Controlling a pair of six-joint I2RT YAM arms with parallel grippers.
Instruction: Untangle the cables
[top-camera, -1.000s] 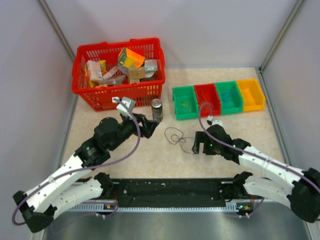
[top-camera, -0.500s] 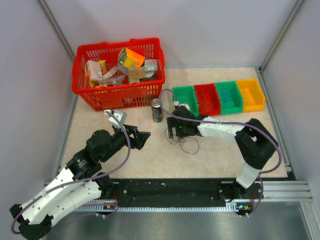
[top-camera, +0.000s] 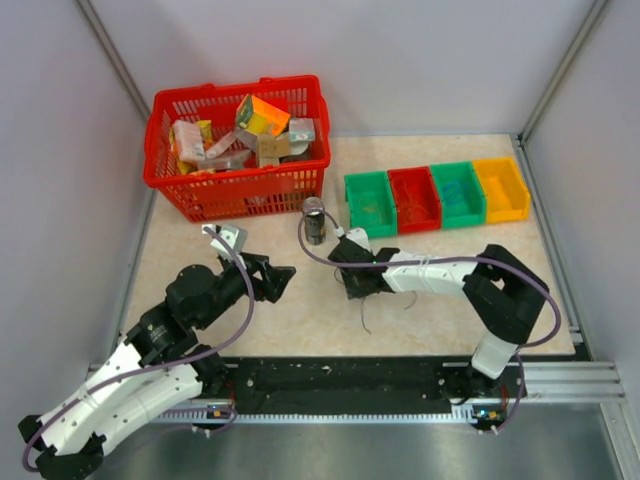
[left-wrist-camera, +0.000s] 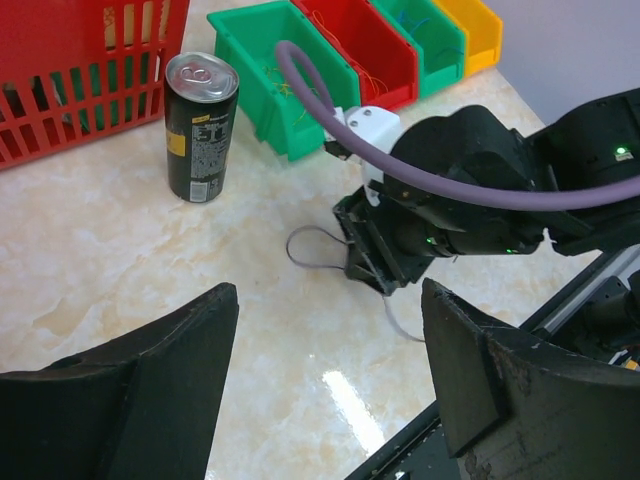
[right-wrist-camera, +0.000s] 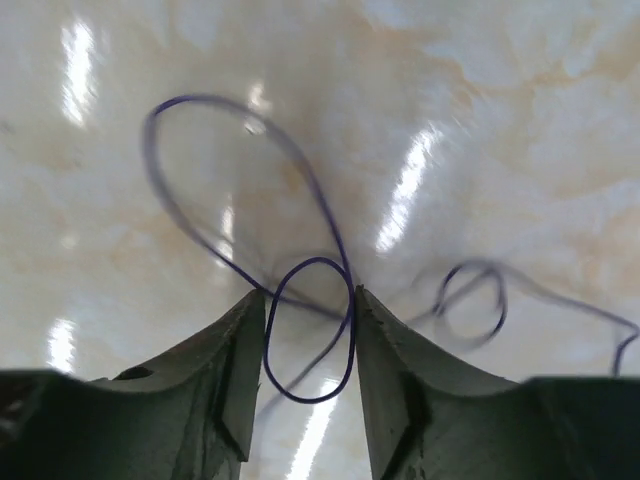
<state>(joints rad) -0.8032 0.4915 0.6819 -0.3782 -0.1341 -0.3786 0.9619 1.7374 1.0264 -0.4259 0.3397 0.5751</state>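
One thin purple cable (right-wrist-camera: 312, 259) lies in loose loops at the middle of the table (top-camera: 450, 280). The right gripper (right-wrist-camera: 310, 300) sits over it, jaws narrow with a small loop between them that is not yet pinched. The left gripper (left-wrist-camera: 328, 300) hangs wide and empty, nearer the left edge. I'd nip a single strand, lift gently so the loops fall open, and steer clear of the can (top-camera: 314, 220). The bins (top-camera: 415, 226) and basket (top-camera: 240, 190) line the far edge.

You've got one red basket (top-camera: 240, 190) at eleven o'clock and one can (top-camera: 314, 220) at its five o'clock. At one o'clock are four bins: green bin (top-camera: 370, 232), red bin (top-camera: 415, 226), teal bin (top-camera: 460, 221) and yellow bin (top-camera: 505, 214). There is one purple cable (right-wrist-camera: 310, 261) and two grippers: left gripper (left-wrist-camera: 330, 320) and right gripper (right-wrist-camera: 308, 300).
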